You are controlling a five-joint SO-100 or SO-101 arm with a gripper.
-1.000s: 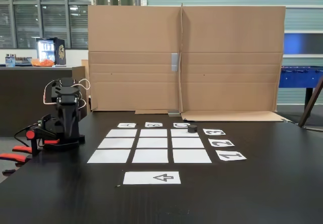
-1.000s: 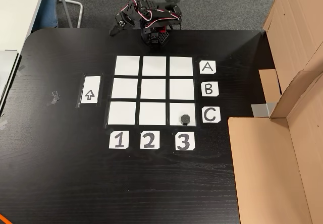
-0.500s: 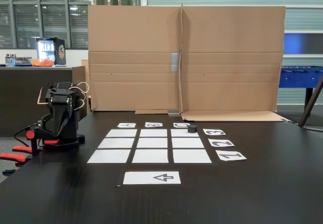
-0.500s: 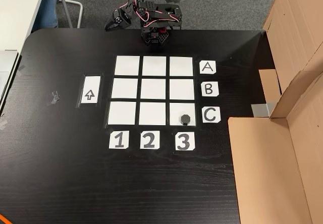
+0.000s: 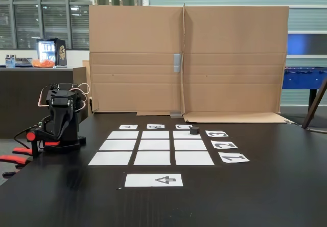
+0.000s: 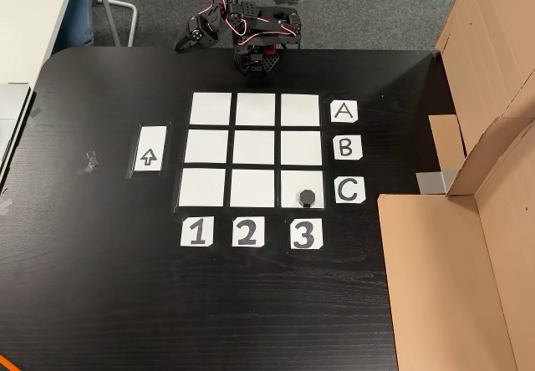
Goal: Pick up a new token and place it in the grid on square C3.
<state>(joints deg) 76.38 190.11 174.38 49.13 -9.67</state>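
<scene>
On square C3 (image 6: 302,188) rests the token (image 6: 308,196); whether the folded-back gripper (image 6: 185,43) is spread is unclear.

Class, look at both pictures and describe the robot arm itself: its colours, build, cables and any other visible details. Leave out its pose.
The arm is small and built of blocky black parts. Thin red and white cables loop over its top. In a fixed view, a red round part shows at its base, with red clamp handles beside it at the table edge. Its hand is black too, too small to make out finer detail.
</scene>
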